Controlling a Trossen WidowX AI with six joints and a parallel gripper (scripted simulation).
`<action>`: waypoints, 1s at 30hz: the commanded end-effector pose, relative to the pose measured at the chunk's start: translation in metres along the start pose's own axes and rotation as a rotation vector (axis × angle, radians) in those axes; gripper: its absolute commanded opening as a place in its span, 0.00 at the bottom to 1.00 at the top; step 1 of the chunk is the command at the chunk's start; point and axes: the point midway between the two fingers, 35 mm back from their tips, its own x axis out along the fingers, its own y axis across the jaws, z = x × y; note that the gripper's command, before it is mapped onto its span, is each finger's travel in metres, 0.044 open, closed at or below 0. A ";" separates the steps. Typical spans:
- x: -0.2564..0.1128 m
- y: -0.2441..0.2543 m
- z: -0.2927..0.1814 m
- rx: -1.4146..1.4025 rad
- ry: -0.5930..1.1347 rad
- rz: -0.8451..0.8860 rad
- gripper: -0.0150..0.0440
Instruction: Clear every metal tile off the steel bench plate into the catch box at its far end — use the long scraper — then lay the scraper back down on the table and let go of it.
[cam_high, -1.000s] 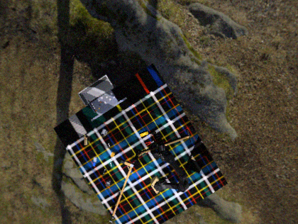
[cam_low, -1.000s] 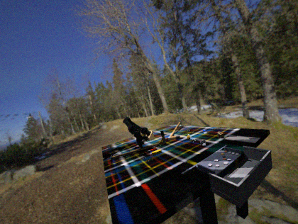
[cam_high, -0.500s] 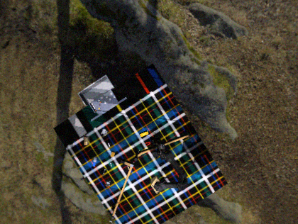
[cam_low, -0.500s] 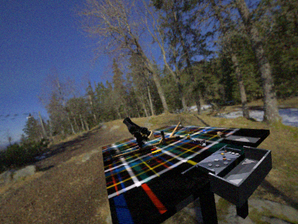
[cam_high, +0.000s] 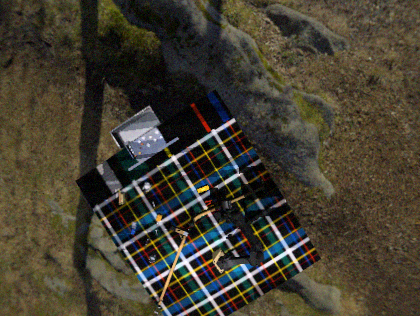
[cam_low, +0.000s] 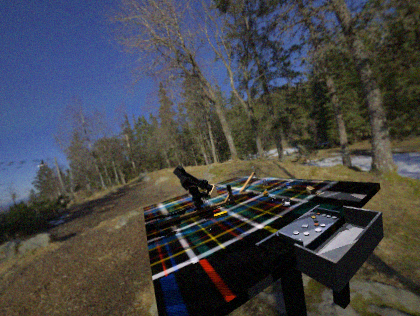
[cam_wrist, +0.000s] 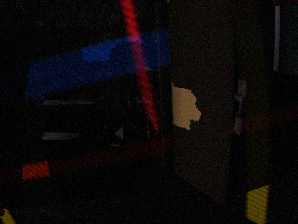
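The steel bench plate (cam_high: 153, 149) (cam_low: 286, 230) carries several small metal tiles. The catch box (cam_high: 131, 120) (cam_low: 360, 252) adjoins its far end; I cannot tell whether any tiles lie inside. My gripper (cam_high: 227, 205) (cam_low: 199, 206) is shut and empty, low over a long wooden rod (cam_high: 204, 215) (cam_low: 220, 204). The rod stands very close and thick in the dark wrist view (cam_wrist: 185, 107), beside the hidden fingertips. Another long wooden tool (cam_high: 172, 264) (cam_low: 248, 182) with a crosswise head lies on the tartan table. I cannot tell which of them is the long scraper.
A yellow block (cam_high: 202, 189) (cam_low: 220, 214) lies near the gripper. An orange piece (cam_high: 159, 218) (cam_low: 266, 193), a whitish piece (cam_high: 146, 186) (cam_low: 287, 203) and a small wooden piece (cam_high: 121, 197) (cam_low: 310, 190) lie between the tools and the plate end.
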 end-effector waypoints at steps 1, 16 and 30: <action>0.000 -0.007 -0.001 0.012 0.004 -0.005 0.25; 0.001 -0.022 -0.001 0.012 0.004 -0.006 0.25; 0.001 -0.036 0.000 0.013 0.004 -0.007 0.25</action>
